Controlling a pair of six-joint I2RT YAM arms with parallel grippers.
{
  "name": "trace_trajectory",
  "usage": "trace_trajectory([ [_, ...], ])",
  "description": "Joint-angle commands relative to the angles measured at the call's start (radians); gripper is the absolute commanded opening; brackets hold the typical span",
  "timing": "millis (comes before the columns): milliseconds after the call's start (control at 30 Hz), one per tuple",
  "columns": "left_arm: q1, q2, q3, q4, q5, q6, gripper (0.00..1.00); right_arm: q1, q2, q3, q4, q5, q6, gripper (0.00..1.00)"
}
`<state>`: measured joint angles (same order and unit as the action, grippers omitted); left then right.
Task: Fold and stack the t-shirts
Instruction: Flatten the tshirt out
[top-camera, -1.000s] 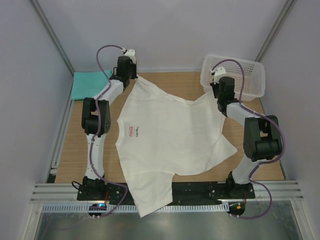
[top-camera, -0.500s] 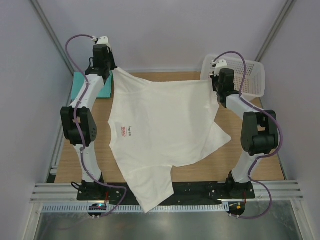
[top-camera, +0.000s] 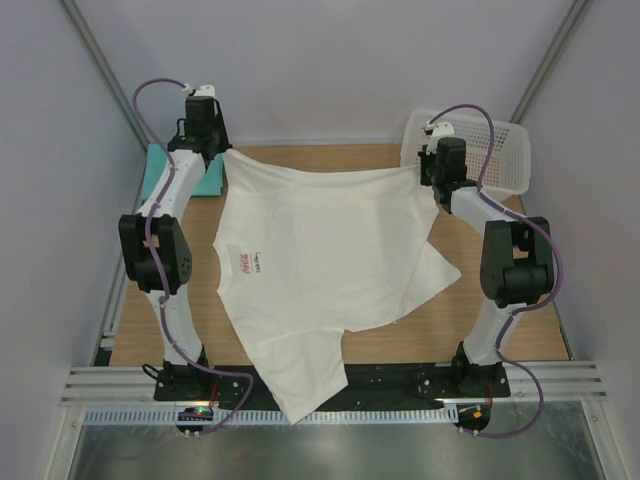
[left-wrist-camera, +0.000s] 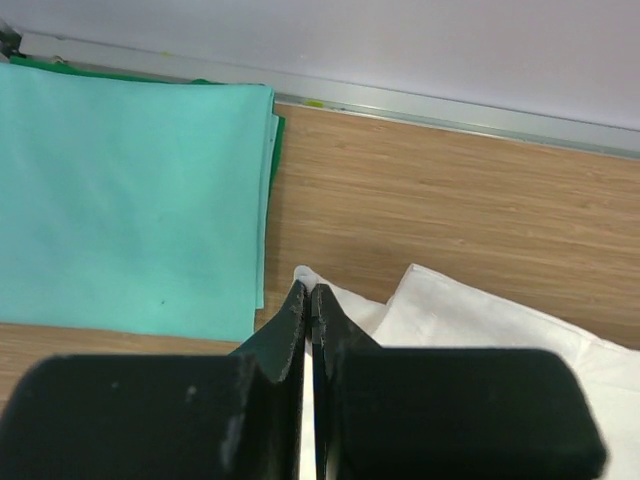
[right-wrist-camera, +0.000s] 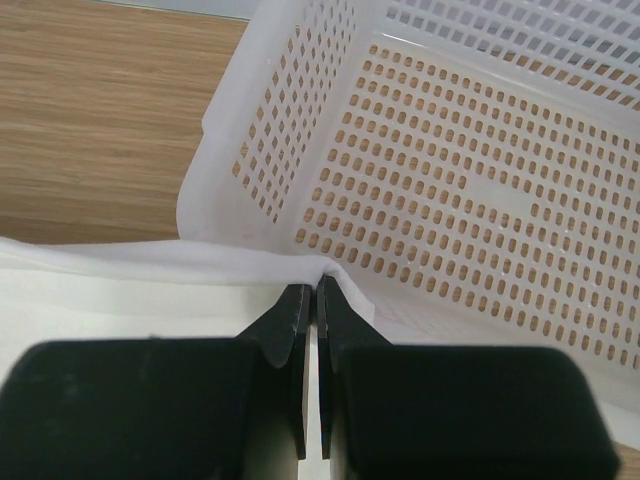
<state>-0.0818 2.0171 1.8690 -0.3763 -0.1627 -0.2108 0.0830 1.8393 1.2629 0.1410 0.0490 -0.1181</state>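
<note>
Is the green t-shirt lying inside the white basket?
No, the green t-shirt lies folded on the table at far left; the basket stands at far right.

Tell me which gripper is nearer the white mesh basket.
Right. The right gripper pinches the white shirt right beside the basket; the left gripper is across the table by the teal shirt.

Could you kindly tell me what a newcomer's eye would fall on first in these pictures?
The big white t-shirt spread over the middle of the wooden table, its far edge stretched between the shut left claw and right claw, its near end hanging over the table's edge. Next come the folded teal t-shirt in the far left corner and the white mesh basket at the far right.
</note>
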Motion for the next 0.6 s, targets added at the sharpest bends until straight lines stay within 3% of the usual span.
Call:
trace_trajectory([
  [0, 0.001, -0.09, -0.016, -0.019, 0.054, -0.042, 0.0, -0.002, -0.058, 0.015, 0.008, -0.014, 0.078, 0.05],
  [233, 0.001, -0.239, -0.004, -0.018, 0.08, -0.084, 0.0, -0.002, -0.228, -0.008, -0.044, -0.037, 0.08, 0.04],
  [567, -0.001, -0.526, 0.321, 0.045, 0.248, -0.029, 0.0, 0.0, -0.649, 0.015, -0.014, -0.181, -0.018, 0.01],
])
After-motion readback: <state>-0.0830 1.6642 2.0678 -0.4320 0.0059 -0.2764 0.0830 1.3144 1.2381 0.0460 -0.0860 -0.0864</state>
